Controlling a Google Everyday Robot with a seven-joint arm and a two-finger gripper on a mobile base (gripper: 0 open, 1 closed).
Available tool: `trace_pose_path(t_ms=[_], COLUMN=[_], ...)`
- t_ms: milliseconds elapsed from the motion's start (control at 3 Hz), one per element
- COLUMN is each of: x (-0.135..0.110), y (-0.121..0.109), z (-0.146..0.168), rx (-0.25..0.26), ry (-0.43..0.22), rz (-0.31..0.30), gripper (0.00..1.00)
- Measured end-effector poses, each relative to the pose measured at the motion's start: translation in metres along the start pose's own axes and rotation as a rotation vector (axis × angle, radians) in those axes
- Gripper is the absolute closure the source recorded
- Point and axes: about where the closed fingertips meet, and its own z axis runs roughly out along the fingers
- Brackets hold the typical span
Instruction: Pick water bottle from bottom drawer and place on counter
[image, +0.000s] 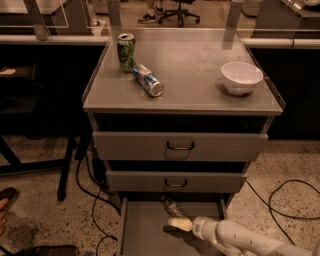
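Camera view. Gripper: low inside drawer, pointing left, just in front of bottle; open or closed, cannot tell. Bottle: lying tilted at back of drawer, partly tucked under middle drawer front, not yet held. Risks, as judged: bottle nudged deeper under that front by a low approach; round body rolling away from a glancing close; on the lift, cap or arm knocking the overhang. Edges: low drawer walls left and right, overhang above bottle; best exit forward first, then up. Room on counter: wide bare middle between blue can and green can at left, bowl at right; raised rim at the sides; knock-over likely if set close to either.
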Motion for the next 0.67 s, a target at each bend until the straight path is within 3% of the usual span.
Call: trace_pose_path(t_ms=[333,667], x=[0.0103,0.0106], y=[-0.0370,-0.0361], z=[0.0269,0.0277], rx=[0.088,0.087], ry=[-0.015,-0.016], rz=[0.004,0.002], gripper=[0.00,0.00])
